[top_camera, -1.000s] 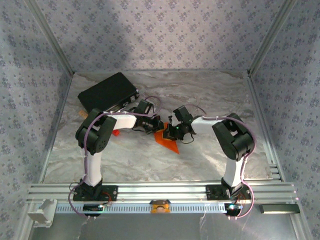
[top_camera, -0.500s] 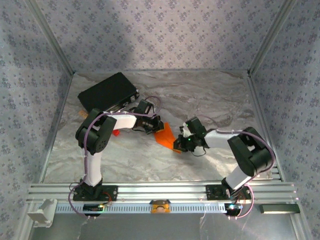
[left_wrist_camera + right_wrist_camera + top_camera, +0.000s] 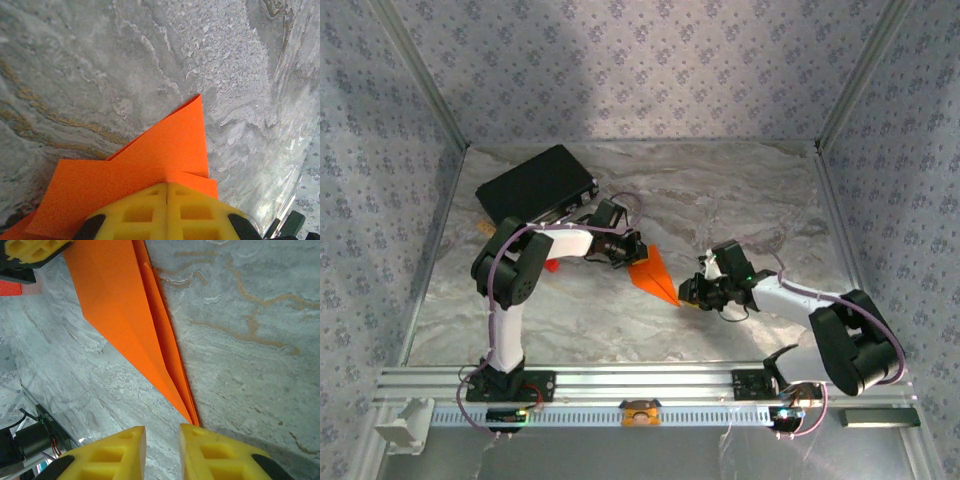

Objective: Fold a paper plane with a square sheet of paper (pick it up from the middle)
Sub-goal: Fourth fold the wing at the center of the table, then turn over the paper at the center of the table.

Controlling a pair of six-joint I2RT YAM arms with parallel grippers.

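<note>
On the marbled surface (image 3: 570,320), left jaws clamp the plane (image 3: 658,280) at its wide end; right jaws stand slightly parted beside its tip.

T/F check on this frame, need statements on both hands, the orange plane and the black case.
1. The left hand is shut on the paper plane. True.
2. The right hand is clamped on the plane's pointed tip. False: its fingers stand apart with nothing between them, and the tip ends just ahead of one finger.
3. The black case sits at the back left of the table. True.
4. The plane lies on top of the black case. False: it is out over the middle of the table between the two hands, apart from the case.
</note>
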